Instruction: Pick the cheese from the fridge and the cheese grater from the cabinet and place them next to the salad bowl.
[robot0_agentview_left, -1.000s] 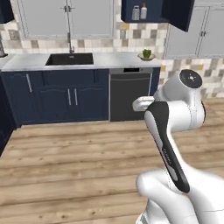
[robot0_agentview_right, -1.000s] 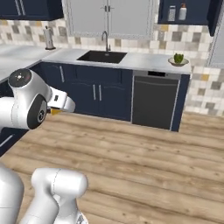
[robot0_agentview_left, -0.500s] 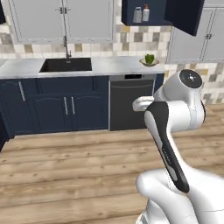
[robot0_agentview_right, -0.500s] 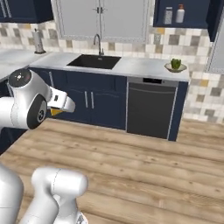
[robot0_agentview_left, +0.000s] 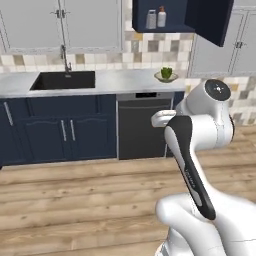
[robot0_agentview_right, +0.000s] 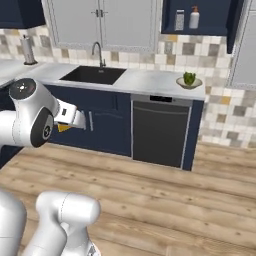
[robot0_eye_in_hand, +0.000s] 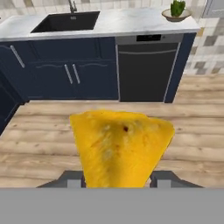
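Swung rightward with the base since the earlier pictures, so that the black sink basin has slid left across both base views and the dark dishwasher front now sits near centre; no sign that the kitchen things themselves shifted

Clamped in the two-finger gripper: the yellow-orange triangular cheese wedge, broad edge up in the hand view, finger tips pressed to its two lower flanks. Glimpsed also in the right base view as a sliver of orange under the white hand, well out from the dishwasher front, over the wooden floor

Resting on the grey counter just above the dishwasher, toward its right end: the shallow tan salad bowl with green leaves. Higher up, above and a little left of the bowl, standing in the open dark navy wall cabinet: the small grey metal box grater, beside a white soap bottle

Judged as mid-carry, cheese fetched, grater not yet touched

Possible trouble: a slim hold low on a tapering wedge, liable to squeeze out or pivot during a fast swing. Also a set-down too near the counter lip or knocking the bowl, should the approach come in low. Later, hanging cabinet door in the reach path to the grater
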